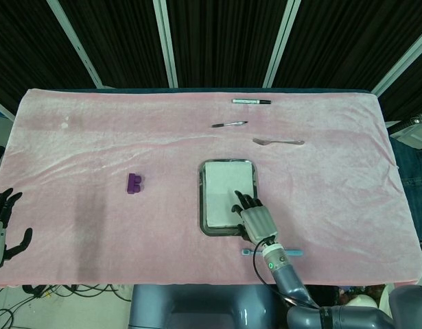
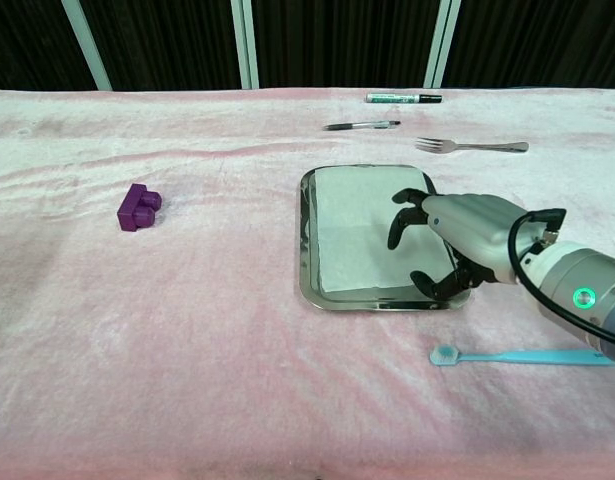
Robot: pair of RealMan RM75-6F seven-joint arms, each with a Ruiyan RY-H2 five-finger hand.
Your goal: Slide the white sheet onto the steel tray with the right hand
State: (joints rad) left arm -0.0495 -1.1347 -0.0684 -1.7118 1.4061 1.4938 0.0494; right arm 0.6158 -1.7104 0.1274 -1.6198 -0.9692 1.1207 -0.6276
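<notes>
The steel tray (image 1: 202, 199) (image 2: 305, 240) sits right of the table's middle on the pink cloth. The white sheet (image 1: 223, 188) (image 2: 352, 225) lies flat and nearly square inside it, within the rim. My right hand (image 1: 254, 219) (image 2: 455, 232) is over the tray's near right corner. Its fingers (image 2: 398, 232) curve down over the sheet's right part and its thumb sits near the tray's front rim. It holds nothing, and I cannot tell whether the fingertips touch the sheet. My left hand (image 1: 1, 226) hangs off the table's near left edge with fingers spread, empty.
A light-blue toothbrush (image 1: 274, 252) (image 2: 527, 355) lies just in front of the right hand. A purple block (image 1: 134, 183) (image 2: 139, 207) sits to the tray's left. A fork (image 1: 278, 142) (image 2: 472, 146), a pen (image 1: 229, 124) (image 2: 362, 126) and a marker (image 1: 252, 101) (image 2: 403, 98) lie beyond the tray.
</notes>
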